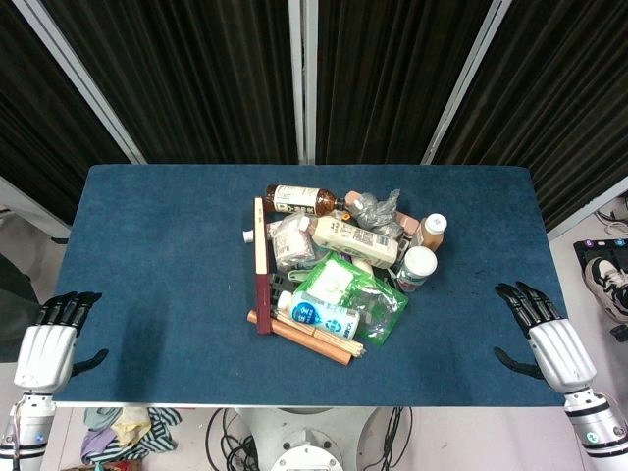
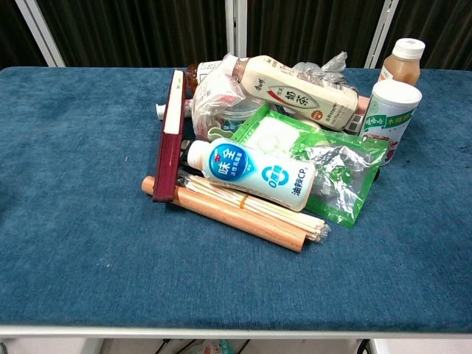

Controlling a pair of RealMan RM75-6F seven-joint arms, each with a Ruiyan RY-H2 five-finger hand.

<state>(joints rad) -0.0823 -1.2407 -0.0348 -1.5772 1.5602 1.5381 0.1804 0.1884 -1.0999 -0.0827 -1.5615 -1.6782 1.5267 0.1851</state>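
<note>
A heap of goods lies mid-table. A small white bottle with a blue label point(image 2: 251, 173) lies on a wooden rod point(image 2: 228, 214) and a bundle of thin sticks point(image 2: 273, 210). A dark red book point(image 2: 171, 136) stands on edge at the heap's left. A green packet point(image 2: 324, 166), a cream milk-tea bottle point(image 2: 299, 92), a brown tea bottle point(image 1: 299, 199), a white can point(image 2: 391, 110) and a capped bottle point(image 2: 403, 63) make up the rest. My left hand point(image 1: 49, 343) rests open at the table's front left edge. My right hand point(image 1: 549, 339) lies open at the front right edge. Both hold nothing.
The blue cloth-covered table point(image 1: 157, 255) stretches wide on both sides of the heap. Crumpled clear plastic point(image 1: 378, 209) sits at the heap's back. Dark curtains with metal posts stand behind the table. Cloth and cables lie on the floor below the front edge.
</note>
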